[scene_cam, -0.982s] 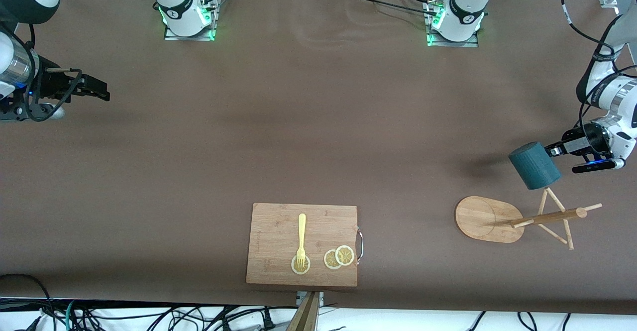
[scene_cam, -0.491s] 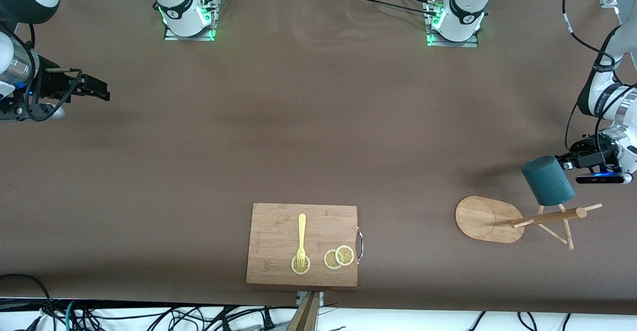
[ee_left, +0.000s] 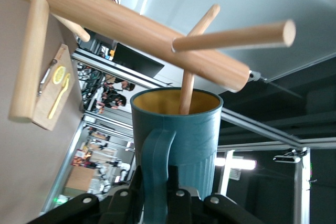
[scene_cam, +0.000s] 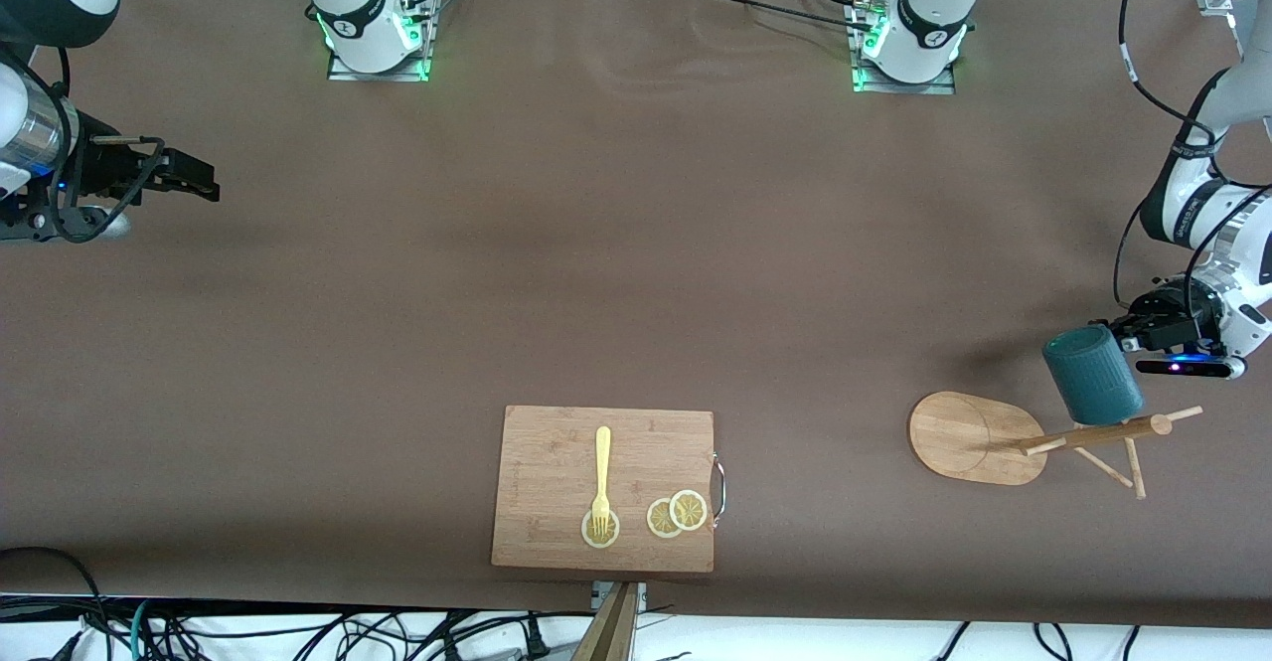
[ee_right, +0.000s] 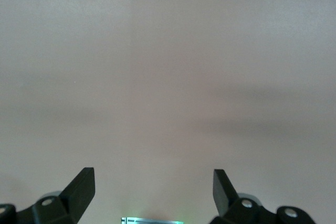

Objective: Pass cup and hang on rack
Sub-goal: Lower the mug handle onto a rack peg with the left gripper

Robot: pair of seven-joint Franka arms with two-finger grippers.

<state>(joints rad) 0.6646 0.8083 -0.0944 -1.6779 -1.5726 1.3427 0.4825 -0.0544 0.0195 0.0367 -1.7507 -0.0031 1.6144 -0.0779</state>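
Observation:
The dark teal cup [scene_cam: 1091, 376] hangs in the air over the bamboo rack [scene_cam: 1053, 434], at the left arm's end of the table. My left gripper [scene_cam: 1133, 341] is shut on the cup's handle [ee_left: 155, 171]. In the left wrist view one thin peg [ee_left: 188, 85] reaches into the cup's yellowish mouth [ee_left: 176, 103]. The rack's central post [ee_left: 131, 30] and another peg [ee_left: 236, 35] cross just above the rim. My right gripper [scene_cam: 189, 181] is open and empty, waiting at the right arm's end of the table; its view [ee_right: 152, 187] shows only bare table.
A rectangular wooden cutting board [scene_cam: 556, 462] with a yellow fork [scene_cam: 601, 472] and lemon slices [scene_cam: 678, 514] lies near the table's front edge. The rack's oval base [scene_cam: 959, 434] lies toward the table's middle from the pegs.
My left gripper has carried the cup across toward the rack's pegs and turned it a little. A peg that showed below the cup is now covered by it. The right arm has not moved.

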